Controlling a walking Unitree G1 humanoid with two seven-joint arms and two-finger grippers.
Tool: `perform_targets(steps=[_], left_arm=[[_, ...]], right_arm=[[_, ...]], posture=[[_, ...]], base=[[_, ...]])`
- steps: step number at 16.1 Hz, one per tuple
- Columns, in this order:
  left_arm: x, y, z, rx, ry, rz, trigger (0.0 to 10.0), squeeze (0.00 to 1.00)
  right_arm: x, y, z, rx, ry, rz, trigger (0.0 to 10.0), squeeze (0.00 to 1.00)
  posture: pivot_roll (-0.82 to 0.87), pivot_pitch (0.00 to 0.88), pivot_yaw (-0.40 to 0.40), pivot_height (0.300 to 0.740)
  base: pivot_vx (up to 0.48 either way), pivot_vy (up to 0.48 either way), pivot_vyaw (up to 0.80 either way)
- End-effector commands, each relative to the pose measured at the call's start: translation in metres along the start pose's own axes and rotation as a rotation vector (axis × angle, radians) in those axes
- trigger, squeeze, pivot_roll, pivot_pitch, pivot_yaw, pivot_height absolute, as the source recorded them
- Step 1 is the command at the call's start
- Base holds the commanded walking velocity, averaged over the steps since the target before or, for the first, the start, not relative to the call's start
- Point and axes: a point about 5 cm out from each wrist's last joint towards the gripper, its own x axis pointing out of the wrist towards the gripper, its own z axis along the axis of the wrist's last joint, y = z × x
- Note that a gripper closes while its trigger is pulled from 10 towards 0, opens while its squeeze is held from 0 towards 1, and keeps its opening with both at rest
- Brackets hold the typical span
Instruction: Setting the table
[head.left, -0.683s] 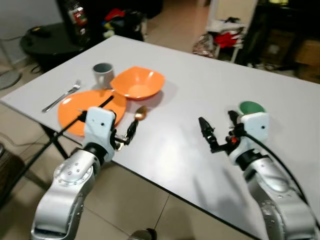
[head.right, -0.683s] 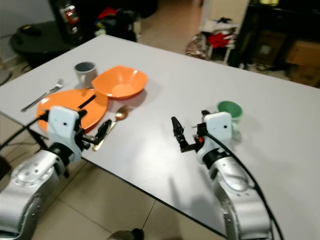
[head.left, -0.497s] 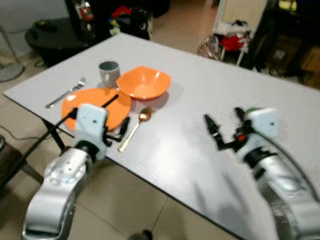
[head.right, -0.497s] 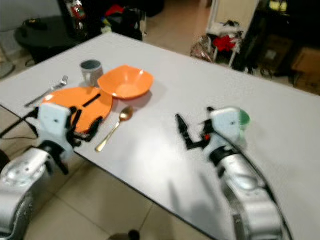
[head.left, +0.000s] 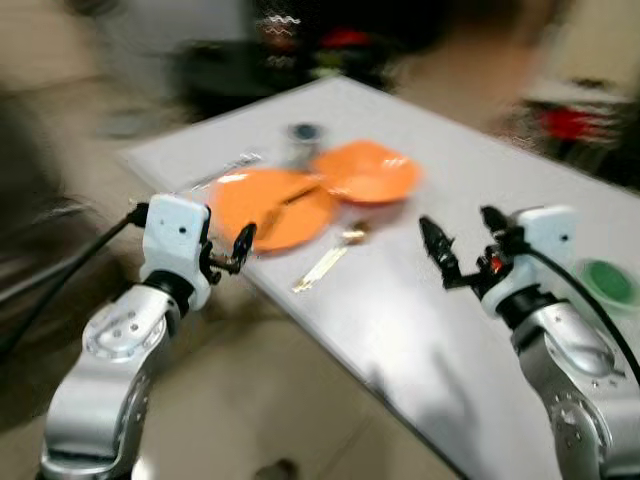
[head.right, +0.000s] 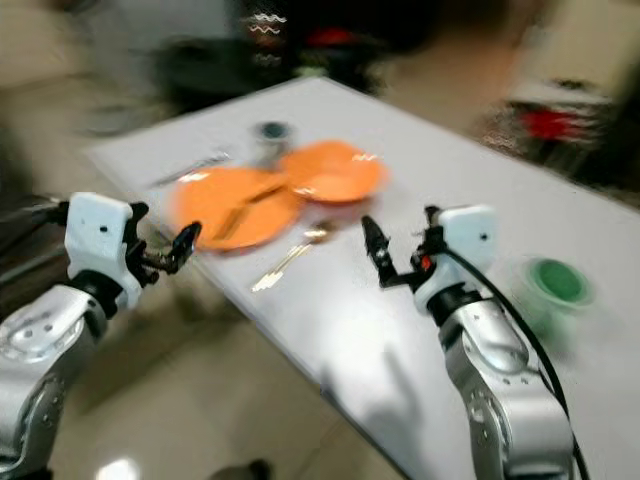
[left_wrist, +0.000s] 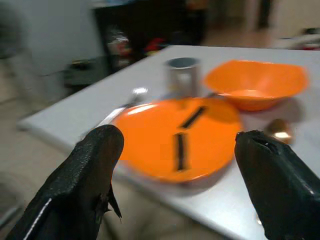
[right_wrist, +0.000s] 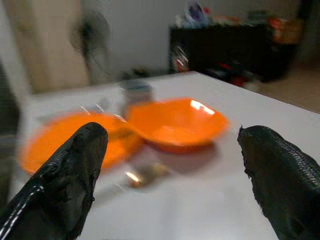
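Orange plate (left_wrist: 172, 142) and bowl (left_wrist: 255, 89) sit on the counter (head.left: 470, 300). Left claw (head.left: 240, 250) and right claw (head.left: 462, 245) hover spread, holding nothing.

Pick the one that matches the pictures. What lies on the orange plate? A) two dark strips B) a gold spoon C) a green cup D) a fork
A: the left wrist view shows two dark strips lying on the orange plate, while the gold spoon lies on the table beside it and the green cup stands far off near the right claw.
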Motion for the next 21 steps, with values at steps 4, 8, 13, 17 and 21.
perform_targets(steps=[4, 8, 13, 17, 21], left_arm=[[0.012, -0.002, -0.024, 0.022, 0.058, 0.026, 10.0, 0.00], [0.022, 0.000, -0.017, -0.005, 0.001, 0.023, 10.0, 0.00], [0.030, -0.008, -0.013, 0.037, -0.026, 0.026, 10.0, 0.00], [0.026, -0.004, -0.015, 0.000, -0.019, 0.060, 10.0, 0.00], [0.025, -0.003, -0.016, 0.011, -0.014, 0.051, 10.0, 0.00]], right_arm=[[0.009, -0.003, -0.023, 0.083, 0.005, -0.109, 10.0, 1.00], [0.012, -0.001, -0.026, 0.047, -0.013, -0.118, 10.0, 1.00], [0.018, -0.005, -0.030, 0.080, 0.018, -0.163, 10.0, 1.00], [0.019, 0.000, -0.032, 0.074, 0.066, -0.120, 10.0, 1.00], [0.020, -0.001, -0.031, 0.059, 0.067, -0.115, 10.0, 1.00]], posture=[[0.10, 0.000, 0.063, 0.740], [0.09, 0.000, 0.061, 0.740], [0.10, 0.000, 0.006, 0.740], [0.09, 0.000, 0.008, 0.740], [0.09, 0.000, 0.010, 0.740]], base=[[0.000, 0.000, 0.80], [0.000, 0.000, 0.80], [0.000, 0.114, 0.46], [0.000, 0.360, 0.00], [0.000, 0.369, 0.00]])
